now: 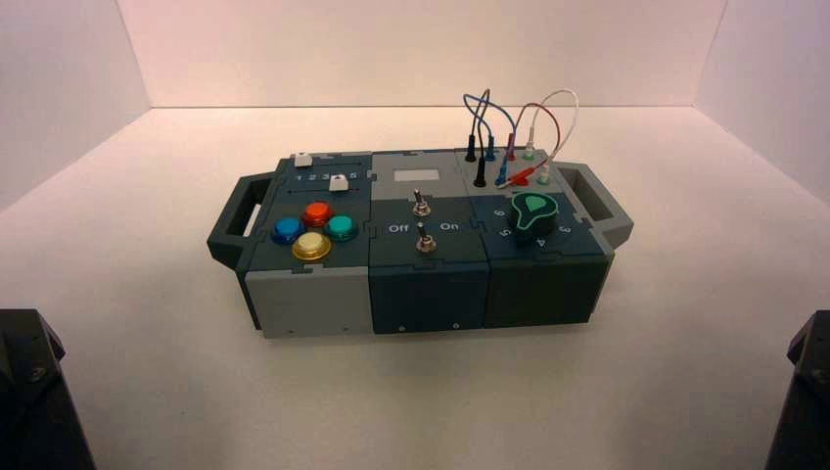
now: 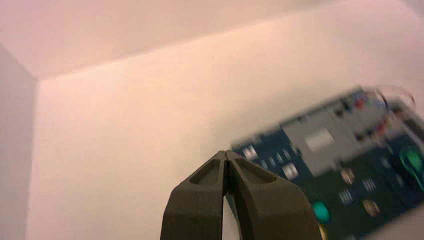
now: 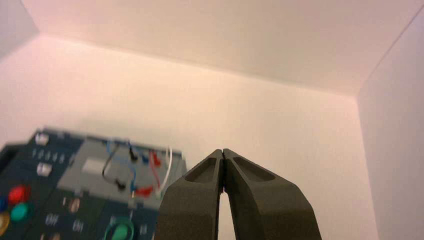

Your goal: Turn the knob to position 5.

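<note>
The dark green knob (image 1: 534, 216) with its pale mint outline sits on the right module of the box (image 1: 431, 294), and a curved arc of white digits runs around it. The digit 5 (image 1: 505, 233) lies just left of the knob. Nothing touches the knob. My left gripper (image 2: 227, 154) is shut and empty, held off the box's left side, with the knob (image 2: 412, 160) far away in that view. My right gripper (image 3: 222, 151) is also shut and empty, off to the box's right, and the knob (image 3: 120, 231) shows low in its view. In the high view only the arms' dark bases (image 1: 29, 392) (image 1: 807, 382) show.
Blue (image 1: 287, 230), red (image 1: 317, 212), green (image 1: 341, 227) and yellow (image 1: 311, 246) push buttons fill the left module. Two white sliders (image 1: 339, 183) lie behind them. Two metal toggle switches (image 1: 420, 205) stand in the middle, and looped wires (image 1: 509, 137) rise behind the knob. Handles (image 1: 597, 201) stick out at both ends.
</note>
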Motion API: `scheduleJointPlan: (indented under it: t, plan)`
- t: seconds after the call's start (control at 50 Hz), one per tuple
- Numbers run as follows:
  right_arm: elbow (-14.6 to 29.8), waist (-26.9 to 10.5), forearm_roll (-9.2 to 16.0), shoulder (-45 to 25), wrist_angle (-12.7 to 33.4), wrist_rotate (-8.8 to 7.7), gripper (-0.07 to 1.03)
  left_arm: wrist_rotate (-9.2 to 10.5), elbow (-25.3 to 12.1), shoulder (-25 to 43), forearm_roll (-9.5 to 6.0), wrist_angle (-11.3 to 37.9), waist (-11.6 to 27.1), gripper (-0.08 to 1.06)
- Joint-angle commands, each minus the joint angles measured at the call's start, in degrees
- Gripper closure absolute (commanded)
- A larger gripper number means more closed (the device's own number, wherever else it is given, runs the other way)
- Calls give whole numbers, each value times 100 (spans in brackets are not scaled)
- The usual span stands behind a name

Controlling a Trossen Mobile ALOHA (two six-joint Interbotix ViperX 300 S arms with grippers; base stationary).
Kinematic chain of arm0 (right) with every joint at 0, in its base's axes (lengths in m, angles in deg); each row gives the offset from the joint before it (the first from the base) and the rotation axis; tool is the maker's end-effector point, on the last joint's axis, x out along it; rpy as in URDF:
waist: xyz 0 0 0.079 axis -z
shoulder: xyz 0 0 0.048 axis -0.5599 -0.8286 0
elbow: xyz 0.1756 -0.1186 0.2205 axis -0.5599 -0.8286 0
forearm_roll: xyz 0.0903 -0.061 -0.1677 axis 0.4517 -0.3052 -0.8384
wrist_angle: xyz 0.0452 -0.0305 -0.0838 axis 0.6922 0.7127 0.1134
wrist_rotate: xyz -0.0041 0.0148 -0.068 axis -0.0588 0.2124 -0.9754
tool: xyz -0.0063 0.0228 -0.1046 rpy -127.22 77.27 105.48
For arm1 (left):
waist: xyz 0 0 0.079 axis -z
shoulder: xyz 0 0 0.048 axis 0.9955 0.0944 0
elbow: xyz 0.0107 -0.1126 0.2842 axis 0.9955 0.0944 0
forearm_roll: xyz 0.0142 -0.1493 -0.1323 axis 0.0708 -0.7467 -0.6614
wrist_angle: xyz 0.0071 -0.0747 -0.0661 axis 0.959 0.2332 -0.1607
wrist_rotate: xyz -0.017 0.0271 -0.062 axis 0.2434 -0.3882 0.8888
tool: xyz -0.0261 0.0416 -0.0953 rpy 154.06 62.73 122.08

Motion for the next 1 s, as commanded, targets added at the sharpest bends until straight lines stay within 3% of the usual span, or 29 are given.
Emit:
scheduleJointPlan:
  t: [0.02,0.12,0.26,0.28,0.42,0.58,1.0]
  plan:
    - [281,9,53,-53,439,9,99,-26,-334,202,9,422,343,101]
    - [431,0,123,-79,1037,9,99,-26,-501,422,-9,809,677,101]
    - [615,-9,246,-158,1608,-18,99,-26,-686,650,-158,1134,1055,101]
    - [694,-18,343,-202,1846,-44,99,-26,-747,747,-264,1195,1239,101]
    - [800,-26,624,-334,2355,-185,99,-9,-844,993,-369,1274,1679,101]
    - [826,-123,773,-457,2593,-255,99,0,-940,1239,-369,1389,1863,101]
    - [747,-914,1037,-853,2900,-246,99,-9,-1046,1679,-378,1521,2092,101]
